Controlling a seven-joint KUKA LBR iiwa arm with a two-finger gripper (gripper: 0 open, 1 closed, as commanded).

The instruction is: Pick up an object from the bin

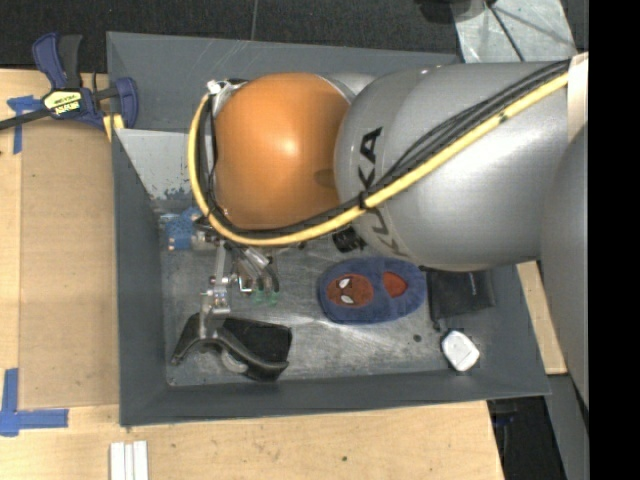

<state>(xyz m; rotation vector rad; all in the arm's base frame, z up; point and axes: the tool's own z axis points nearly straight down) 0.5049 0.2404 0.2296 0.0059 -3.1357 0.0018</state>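
Grey metal bin (140, 298) with sloping walls and a scuffed, dull floor, seen from above. The arm (470, 158), a smooth silver casing bearing the black letters "KA", ends in a glossy orange cover (275, 148) ringed by a yellow cable (300, 236). Below it the metal pincer (222, 303) stands just above the grey end of a black curved thing (250, 343), matt and rounded, lying at the lower left of the bin floor; whether the pincer is apart or together cannot be told. To its right lies a soft blue oval pouch (370, 290) printed with a red masked face. Beside that lies a black flat box (458, 293), and near the lower right corner a small white block (460, 350). A small blue piece (180, 230) sits at the upper left.
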